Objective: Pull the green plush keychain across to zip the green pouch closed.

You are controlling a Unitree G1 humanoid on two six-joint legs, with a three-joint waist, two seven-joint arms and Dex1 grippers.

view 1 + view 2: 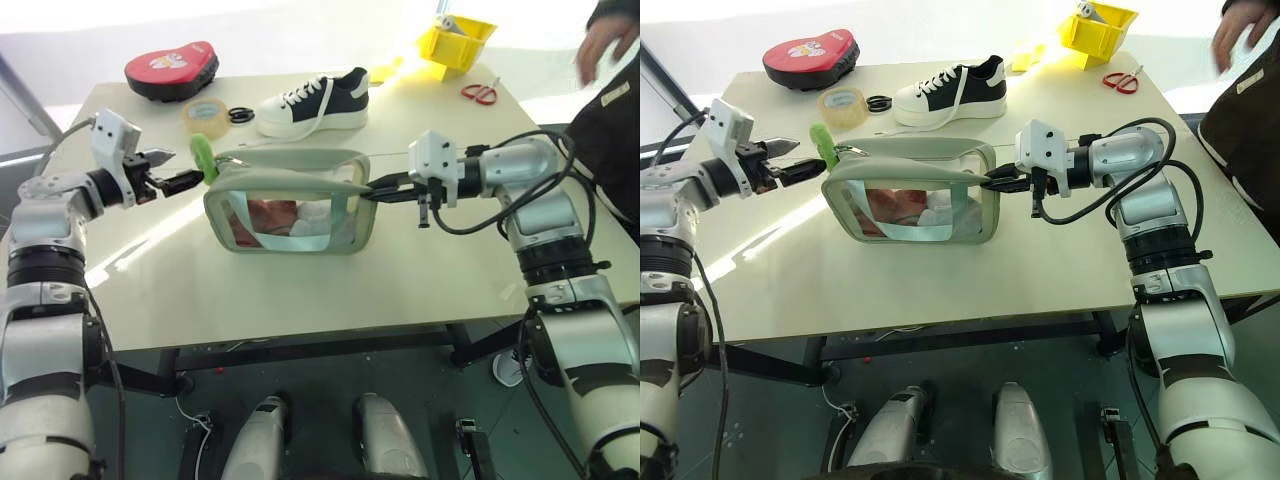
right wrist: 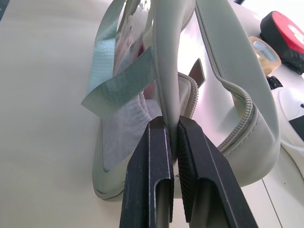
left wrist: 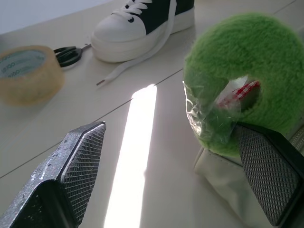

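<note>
Pouch (image 1: 290,205) at frame centre on the table (image 1: 300,290), zip open along the top. Keychain (image 1: 203,157) upright at its upper-left corner. Left gripper (image 1: 192,179) spread wide, one finger (image 3: 268,173) just beside the keychain, nothing grasped. Right gripper (image 2: 172,137) clenched on the pouch's right-end fabric. Shoe (image 1: 315,100), tape (image 1: 205,113) behind.
</note>
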